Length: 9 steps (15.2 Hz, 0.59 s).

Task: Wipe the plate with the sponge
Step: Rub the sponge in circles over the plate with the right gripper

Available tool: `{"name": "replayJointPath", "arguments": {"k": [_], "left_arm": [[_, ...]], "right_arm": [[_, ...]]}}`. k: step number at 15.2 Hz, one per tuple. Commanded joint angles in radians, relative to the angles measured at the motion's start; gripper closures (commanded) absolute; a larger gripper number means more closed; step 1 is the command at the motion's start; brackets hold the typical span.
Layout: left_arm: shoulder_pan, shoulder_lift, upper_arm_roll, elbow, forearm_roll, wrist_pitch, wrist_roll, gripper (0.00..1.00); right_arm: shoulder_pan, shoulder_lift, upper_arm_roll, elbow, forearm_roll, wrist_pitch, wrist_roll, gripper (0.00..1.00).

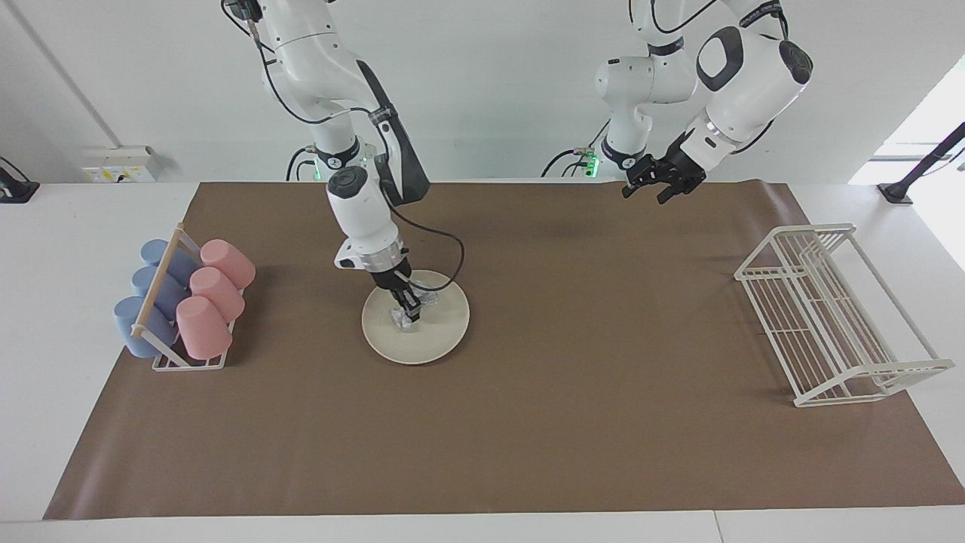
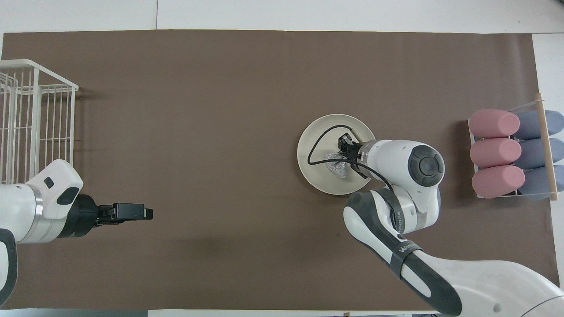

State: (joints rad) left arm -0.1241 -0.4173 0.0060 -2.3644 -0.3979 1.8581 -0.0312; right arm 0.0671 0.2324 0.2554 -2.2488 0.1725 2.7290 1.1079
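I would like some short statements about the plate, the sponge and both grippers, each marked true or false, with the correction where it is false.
1. The right gripper is shut on the sponge and presses it onto the plate. True.
2. The left gripper holds the plate. False: it is open, holds nothing and waits in the air over the brown mat.
3. The plate stands in the white wire rack. False: the plate lies flat on the mat.
4. The plate is closer to the cup holder than to the wire rack. True.
5. The cups in the holder are all pink. False: three are pink and three are blue.
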Motion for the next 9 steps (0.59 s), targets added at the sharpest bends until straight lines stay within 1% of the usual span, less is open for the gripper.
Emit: {"name": "replayJointPath", "arguments": {"k": [1, 3, 5, 9], "left_arm": [[0.014, 0.015, -0.008, 0.022, 0.022, -0.013, -0.013, 0.00], [0.014, 0.015, -0.008, 0.027, 0.022, -0.010, -0.012, 0.00], [0.015, 0.023, -0.008, 0.034, 0.022, -0.010, -0.013, 0.00], [0.032, 0.023, -0.008, 0.036, 0.022, -0.010, -0.013, 0.00]], "right_arm": [[-0.052, 0.068, 0.004, -0.009, -0.001, 0.029, -0.111, 1.00], [-0.050, 0.068, 0.004, -0.009, -0.001, 0.028, -0.106, 1.00], [-0.029, 0.065, 0.005, -0.011, -0.001, 0.028, -0.057, 1.00], [0.084, 0.064, 0.005, -0.011, -0.001, 0.031, 0.168, 1.00]]}}
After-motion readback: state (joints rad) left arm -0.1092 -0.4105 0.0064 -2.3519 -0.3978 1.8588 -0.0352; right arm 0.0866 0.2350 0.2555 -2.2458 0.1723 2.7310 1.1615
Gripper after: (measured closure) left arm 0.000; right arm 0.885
